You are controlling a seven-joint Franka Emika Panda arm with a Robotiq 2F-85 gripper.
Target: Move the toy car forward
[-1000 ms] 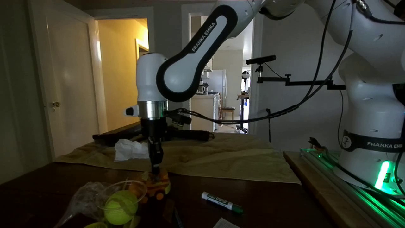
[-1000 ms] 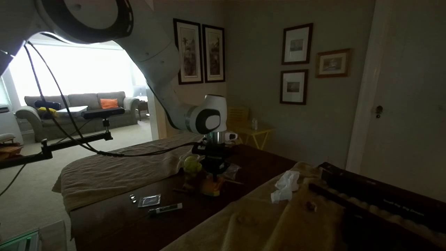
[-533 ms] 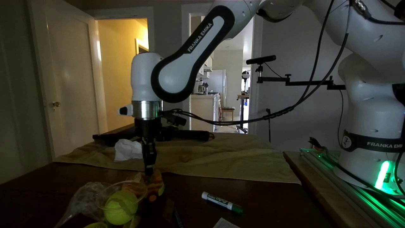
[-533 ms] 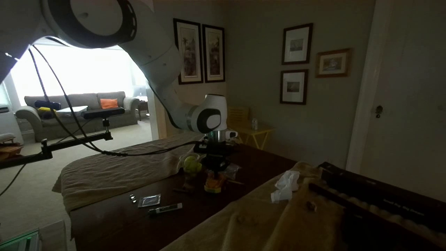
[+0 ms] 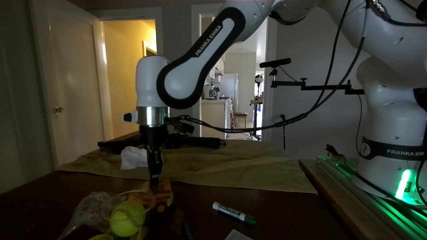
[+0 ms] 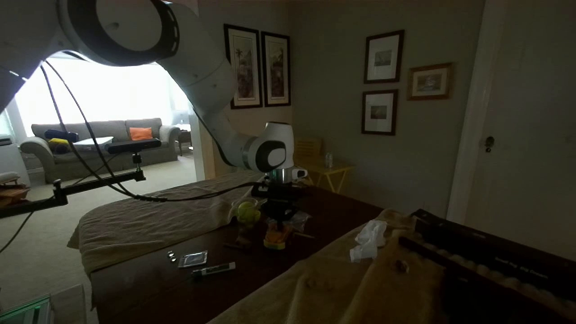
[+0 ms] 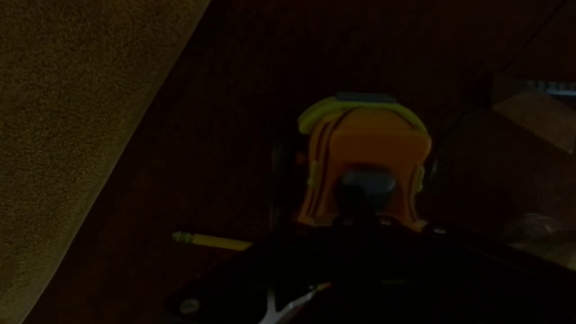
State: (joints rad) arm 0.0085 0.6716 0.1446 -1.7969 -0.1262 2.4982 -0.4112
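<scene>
Currently I judge the push as part-way. The orange toy car (image 7: 378,146) stands right of centre in the wrist view; my gripper (image 5: 154,187) is down at its grey cockpit (image 7: 378,180), jaws apparently pressed together, nothing seen between them. Done: contact, seemingly. Left: any remaining travel, then lifting off; how far counts as forward, I cannot tell. Wrist view gives the yellow-green bumper (image 7: 328,108) unobstructed; lower left of an exterior view, a clear plastic cup (image 5: 154,202) partly screens the car. Both exterior views include a dry-erase marker (image 5: 234,213); the wrist view lacks it.
</scene>
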